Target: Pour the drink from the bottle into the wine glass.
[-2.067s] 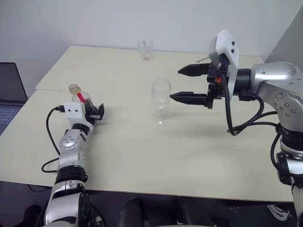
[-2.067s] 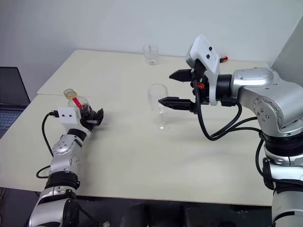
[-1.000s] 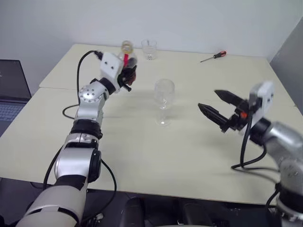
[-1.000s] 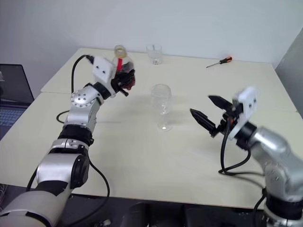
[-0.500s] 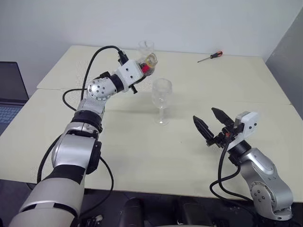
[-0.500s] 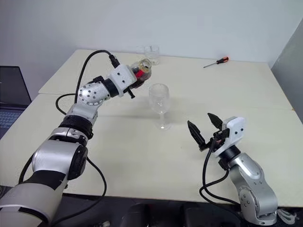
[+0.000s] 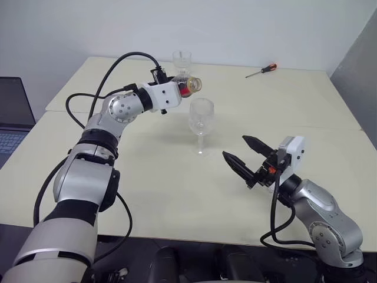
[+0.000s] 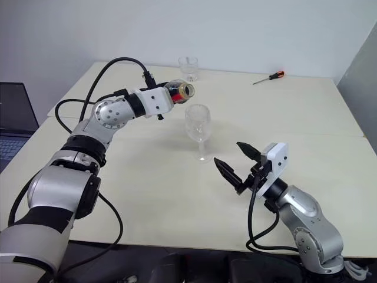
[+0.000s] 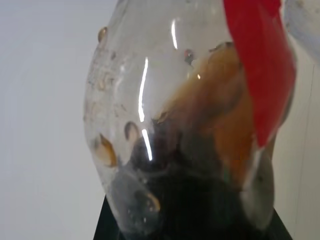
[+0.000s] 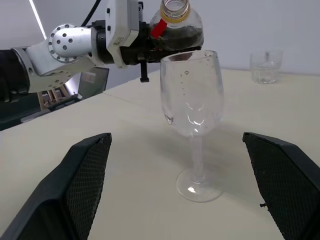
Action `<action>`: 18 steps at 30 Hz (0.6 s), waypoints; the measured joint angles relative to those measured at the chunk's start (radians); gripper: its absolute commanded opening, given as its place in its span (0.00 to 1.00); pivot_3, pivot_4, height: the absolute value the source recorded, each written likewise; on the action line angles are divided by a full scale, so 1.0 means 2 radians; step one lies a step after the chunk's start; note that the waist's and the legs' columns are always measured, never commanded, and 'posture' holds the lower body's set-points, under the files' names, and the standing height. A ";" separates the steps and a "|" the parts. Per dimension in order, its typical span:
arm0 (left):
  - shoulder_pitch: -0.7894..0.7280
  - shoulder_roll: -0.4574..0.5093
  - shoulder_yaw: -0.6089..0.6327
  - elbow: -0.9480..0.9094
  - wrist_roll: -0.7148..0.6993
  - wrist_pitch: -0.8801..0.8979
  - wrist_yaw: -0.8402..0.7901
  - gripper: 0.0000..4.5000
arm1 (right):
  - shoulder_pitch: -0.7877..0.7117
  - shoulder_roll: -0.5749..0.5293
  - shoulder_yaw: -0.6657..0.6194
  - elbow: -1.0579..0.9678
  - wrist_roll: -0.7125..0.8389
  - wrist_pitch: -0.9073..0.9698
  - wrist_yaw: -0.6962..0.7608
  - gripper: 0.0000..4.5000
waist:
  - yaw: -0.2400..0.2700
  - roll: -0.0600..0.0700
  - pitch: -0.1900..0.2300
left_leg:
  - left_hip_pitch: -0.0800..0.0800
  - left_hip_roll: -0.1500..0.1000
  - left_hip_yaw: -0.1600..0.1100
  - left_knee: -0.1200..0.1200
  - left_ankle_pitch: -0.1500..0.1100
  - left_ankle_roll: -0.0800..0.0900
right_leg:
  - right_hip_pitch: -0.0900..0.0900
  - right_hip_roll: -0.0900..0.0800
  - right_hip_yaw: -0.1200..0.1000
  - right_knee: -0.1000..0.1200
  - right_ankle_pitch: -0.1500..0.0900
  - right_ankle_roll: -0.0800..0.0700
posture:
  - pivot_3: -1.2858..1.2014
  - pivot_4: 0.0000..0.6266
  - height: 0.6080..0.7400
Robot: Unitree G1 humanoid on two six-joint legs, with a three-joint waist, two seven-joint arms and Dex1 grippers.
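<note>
My left gripper (image 7: 178, 89) is shut on the bottle (image 7: 188, 85). The bottle lies tipped on its side in the air, with its open mouth just above and to the left of the wine glass rim. The drink (image 9: 200, 170) sits dark brown low in the bottle's bulbous body. The wine glass (image 7: 201, 118) stands upright mid-table, with a few droplets on its bowl (image 10: 192, 97) and no dark liquid that I can see. My right gripper (image 7: 237, 148) is open, low over the table to the near right of the glass and pointing at it, with nothing between its fingers (image 10: 85, 175).
A short clear tumbler (image 7: 181, 59) stands at the table's far edge behind the bottle. A red-handled screwdriver (image 7: 263, 70) lies at the far right. A laptop (image 7: 13, 112) sits off the table's left side.
My left arm lifted the bottle off the table, carried it right to the glass and rolled it onto its side. My right gripper moved lower, staying open.
</note>
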 measured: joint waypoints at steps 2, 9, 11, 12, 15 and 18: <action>-0.001 0.004 -0.012 0.001 0.017 -0.007 0.011 0.20 | 0.000 -0.005 0.000 -0.002 0.004 0.003 0.000 1.00 | 0.000 0.000 0.000 | 0.000 0.000 0.000 0.000 0.000 0.000 | 0.000 0.000 0.000 0.000 0.000 0.000 | 0.52 0.24 1.00; -0.004 0.016 -0.041 0.009 0.060 -0.010 0.052 0.20 | 0.000 -0.015 -0.002 -0.006 0.012 0.005 -0.005 1.00 | 0.000 0.000 0.000 | 0.000 0.000 0.000 0.002 0.000 0.000 | 0.000 0.000 0.000 0.002 0.000 0.000 | 0.52 0.24 1.00; -0.006 0.019 -0.047 0.011 0.069 -0.010 0.063 0.20 | 0.002 -0.020 -0.006 -0.006 0.016 0.005 -0.006 1.00 | 0.000 0.000 0.000 | 0.000 0.000 0.000 0.003 0.000 0.000 | 0.000 0.000 0.000 0.003 -0.001 0.001 | 0.52 0.24 1.00; -0.006 0.019 -0.047 0.011 0.071 -0.010 0.068 0.20 | 0.003 -0.021 -0.008 -0.006 0.017 0.005 -0.006 1.00 | 0.000 0.000 0.000 | 0.000 0.000 0.000 0.004 0.000 0.000 | 0.000 0.000 0.000 0.004 -0.001 0.001 | 0.52 0.24 1.00; -0.010 0.019 -0.051 0.011 0.076 -0.011 0.076 0.20 | 0.004 -0.026 -0.011 -0.008 0.021 0.005 -0.007 1.00 | -0.001 0.000 0.000 | 0.000 0.000 0.000 0.005 0.000 0.000 | 0.000 0.000 0.000 0.005 -0.001 0.002 | 0.52 0.24 1.00; -0.017 0.020 -0.057 0.011 0.086 -0.013 0.085 0.20 | 0.005 -0.035 -0.020 -0.011 0.022 0.005 -0.008 1.00 | -0.001 -0.001 0.000 | 0.000 0.000 0.000 0.005 0.000 0.000 | 0.000 0.000 0.000 0.005 -0.001 0.002 | 0.52 0.24 1.00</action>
